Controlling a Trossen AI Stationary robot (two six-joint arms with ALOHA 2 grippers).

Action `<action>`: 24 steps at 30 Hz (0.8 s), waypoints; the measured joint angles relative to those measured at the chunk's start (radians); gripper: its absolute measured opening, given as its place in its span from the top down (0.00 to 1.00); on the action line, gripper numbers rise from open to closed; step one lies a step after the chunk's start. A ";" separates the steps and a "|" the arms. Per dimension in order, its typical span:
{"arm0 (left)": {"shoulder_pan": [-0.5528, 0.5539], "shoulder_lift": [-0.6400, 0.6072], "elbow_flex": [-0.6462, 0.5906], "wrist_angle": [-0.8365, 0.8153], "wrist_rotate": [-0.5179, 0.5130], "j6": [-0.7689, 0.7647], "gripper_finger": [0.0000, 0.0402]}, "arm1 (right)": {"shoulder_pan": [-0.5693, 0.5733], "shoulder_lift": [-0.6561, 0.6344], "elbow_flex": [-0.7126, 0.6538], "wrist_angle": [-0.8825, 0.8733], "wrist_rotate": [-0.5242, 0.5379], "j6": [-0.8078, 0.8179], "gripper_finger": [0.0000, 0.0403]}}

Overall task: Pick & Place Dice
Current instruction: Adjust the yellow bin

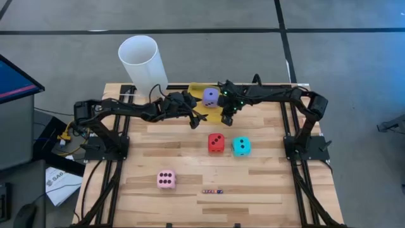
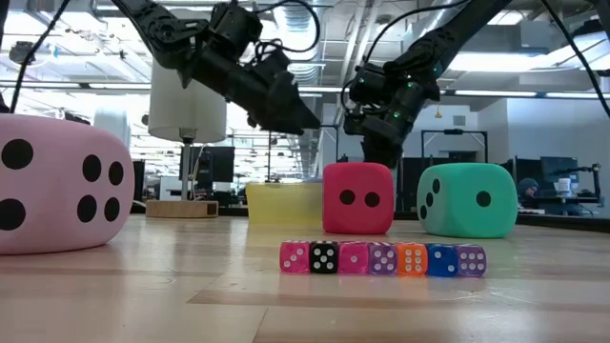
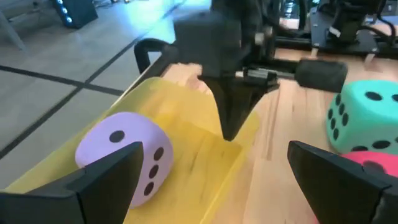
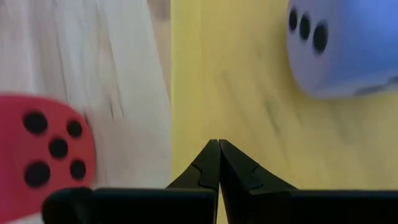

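Grey floor surrounds a wooden table [image 1: 190,202] carrying 2 dark arms, with a tall white cylinder [image 1: 143,62] standing at its far left corner. At the far edge, in the middle, lies a yellow tray [image 1: 214,113], and the purple die [image 1: 210,97] sits inside it. On the bare wood nearer the camera, the red die [image 1: 216,143] and the cyan die [image 1: 241,146] rest just beside each other, while the pink die [image 1: 166,180] lies well apart toward the front left. A row of 7 tiny dice [image 2: 382,258] lines the front. The left gripper [image 1: 197,118] hangs spread wide and empty beside the tray. The right gripper [image 1: 228,117] hovers over the tray near the purple die, fingers pressed together on nothing.
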 joint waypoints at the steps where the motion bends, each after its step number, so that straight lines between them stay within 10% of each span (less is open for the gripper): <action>1: 0.000 -0.005 0.001 0.005 0.000 0.000 0.04 | 0.003 0.000 0.000 -0.019 0.008 0.000 1.00; 24: 0.001 -0.061 0.000 -0.049 -0.031 0.000 0.04 | 0.070 -0.034 0.000 -0.192 0.232 -0.120 1.00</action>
